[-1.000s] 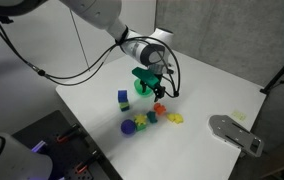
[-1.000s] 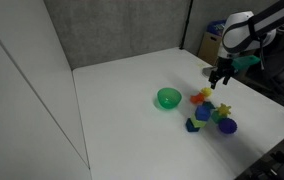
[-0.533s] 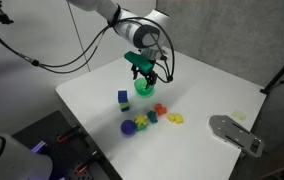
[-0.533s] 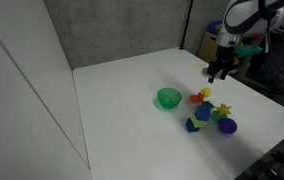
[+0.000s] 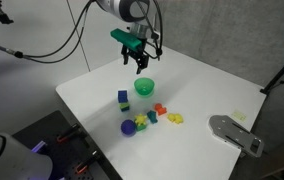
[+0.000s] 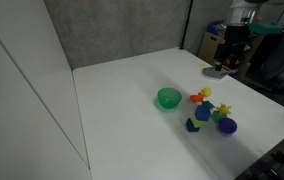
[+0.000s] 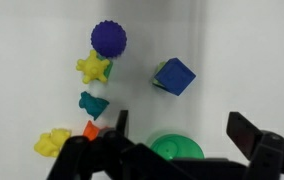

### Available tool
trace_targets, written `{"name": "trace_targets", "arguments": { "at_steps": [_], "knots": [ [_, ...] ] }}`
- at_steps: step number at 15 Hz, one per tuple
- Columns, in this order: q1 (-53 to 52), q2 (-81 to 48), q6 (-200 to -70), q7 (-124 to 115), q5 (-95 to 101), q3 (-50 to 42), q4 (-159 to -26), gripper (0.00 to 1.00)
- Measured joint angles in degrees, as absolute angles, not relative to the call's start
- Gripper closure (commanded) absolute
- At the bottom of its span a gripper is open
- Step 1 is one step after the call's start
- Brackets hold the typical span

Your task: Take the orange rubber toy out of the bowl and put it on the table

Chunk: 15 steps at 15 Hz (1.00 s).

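The green bowl (image 5: 144,87) stands on the white table (image 5: 92,95); it also shows in the other exterior view (image 6: 168,97) and in the wrist view (image 7: 177,150), where its inside looks empty. The tiny orange rubber toy (image 5: 160,108) (image 6: 196,98) (image 7: 91,129) lies on the table beside the bowl, next to the small yellow toy (image 7: 52,142). My gripper (image 5: 140,64) (image 6: 223,68) (image 7: 180,130) hangs well above the bowl, open and empty.
Beside the bowl lie a purple ball (image 7: 109,38), a blue cube (image 7: 173,76), a green-and-yellow star toy (image 7: 94,68) and a teal piece (image 7: 92,103). A grey device (image 5: 237,133) sits at a table corner.
My gripper has risen from well above the table and moved up and back over the bowl. The toys and the bowl have not moved.
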<state>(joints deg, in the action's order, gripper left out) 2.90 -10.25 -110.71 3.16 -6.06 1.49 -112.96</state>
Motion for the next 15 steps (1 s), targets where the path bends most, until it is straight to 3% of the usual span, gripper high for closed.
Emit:
{"name": "trace_targets", "arguments": {
  "at_steps": [15],
  "knots": [
    [-0.57, 14.39, -97.36, -6.59, -0.47, 2.07, -116.71, 0.00]
  ]
}}
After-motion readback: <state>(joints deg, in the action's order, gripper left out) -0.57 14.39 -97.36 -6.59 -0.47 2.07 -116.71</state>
